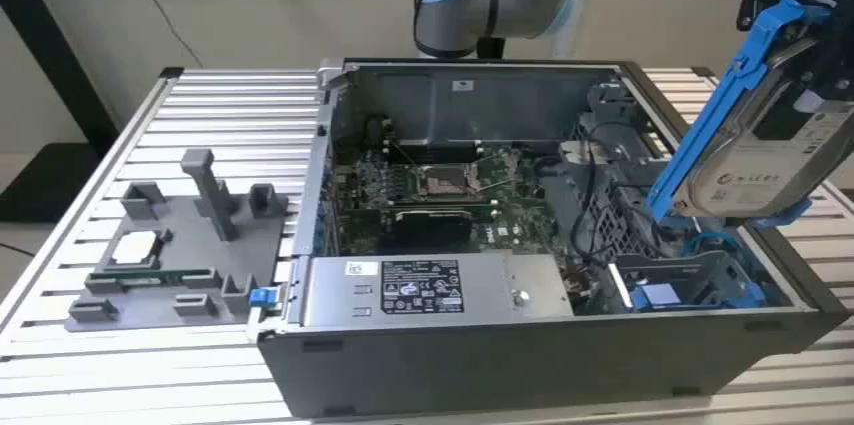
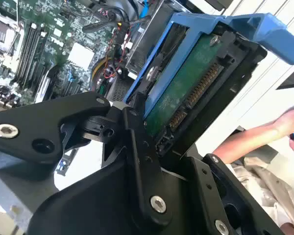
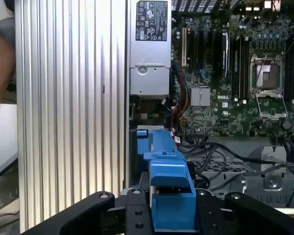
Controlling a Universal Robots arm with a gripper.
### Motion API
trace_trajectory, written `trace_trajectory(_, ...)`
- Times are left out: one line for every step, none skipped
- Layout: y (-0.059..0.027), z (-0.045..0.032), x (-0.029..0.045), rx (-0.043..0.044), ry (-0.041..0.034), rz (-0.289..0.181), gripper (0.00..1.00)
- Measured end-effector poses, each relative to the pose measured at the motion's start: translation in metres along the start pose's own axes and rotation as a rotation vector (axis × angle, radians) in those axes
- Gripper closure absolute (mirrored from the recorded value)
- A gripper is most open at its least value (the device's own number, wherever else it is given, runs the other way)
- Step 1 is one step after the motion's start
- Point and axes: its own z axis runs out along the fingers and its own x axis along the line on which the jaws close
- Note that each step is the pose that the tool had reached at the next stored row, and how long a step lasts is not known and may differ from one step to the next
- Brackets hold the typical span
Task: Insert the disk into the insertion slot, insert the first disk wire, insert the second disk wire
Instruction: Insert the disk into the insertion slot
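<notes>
The disk (image 1: 763,150), silver-grey with a white label in a bright blue carrier, hangs tilted above the open computer case's corner at the exterior view's right. My gripper (image 1: 805,40) is shut on its upper end. In the second wrist view the black fingers (image 2: 137,132) clamp the disk (image 2: 186,88), whose green circuit side and connector face the camera. In the first wrist view the blue carrier (image 3: 167,171) sits between the fingers of the gripper (image 3: 171,208). The insertion slot (image 1: 687,283), a grey bay with blue rails, lies below the disk. A blue cable (image 1: 707,241) curls beside it; which cables are the disk wires I cannot tell.
The case stands on a slatted metal table (image 1: 214,115). Inside are the motherboard (image 1: 427,190), a labelled power-supply box (image 1: 427,290) and a perforated cage (image 1: 601,200). A grey fixture with parts (image 1: 174,245) sits at the exterior view's left. A person's arm (image 2: 257,139) is near.
</notes>
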Motion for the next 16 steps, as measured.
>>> trace_trajectory(0.0,0.0,0.0,0.0,0.0,0.0,1.0)
trace_trajectory(0.0,0.0,0.0,0.0,0.0,0.0,1.0)
trace_trajectory(0.0,0.0007,0.0,0.0,0.0,0.0,1.0)
trace_trajectory(0.0,0.0008,0.0,0.0,0.0,0.0,1.0)
trace_trajectory(0.0,0.0009,0.0,0.0,0.0,0.0,1.0)
trace_trajectory(-0.0001,0.0011,0.0,0.0,-0.0001,0.0,1.0)
trace_trajectory(-0.0001,0.0013,0.0,0.0,-0.0001,0.0,1.0)
trace_trajectory(-0.0001,0.0014,0.0,0.0,0.0,0.0,1.0)
trace_trajectory(-0.0001,0.0016,0.0,0.0,0.0,0.0,1.0)
trace_trajectory(-0.0001,0.0018,0.0,0.0,0.0,0.0,1.0)
trace_trajectory(-0.0001,0.002,0.0,0.0,0.0,0.0,1.0)
trace_trajectory(-0.0001,0.0021,0.0,0.0,0.0,0.0,1.0)
trace_trajectory(-0.0001,0.0024,0.0,0.0,-0.0001,0.0,1.0)
trace_trajectory(-0.0001,0.0025,0.0,0.0,0.0,0.0,1.0)
trace_trajectory(-0.0001,0.0028,0.0,0.0,0.0,0.0,1.0)
trace_trajectory(-0.0001,0.003,0.0,0.0,0.0,0.0,1.0)
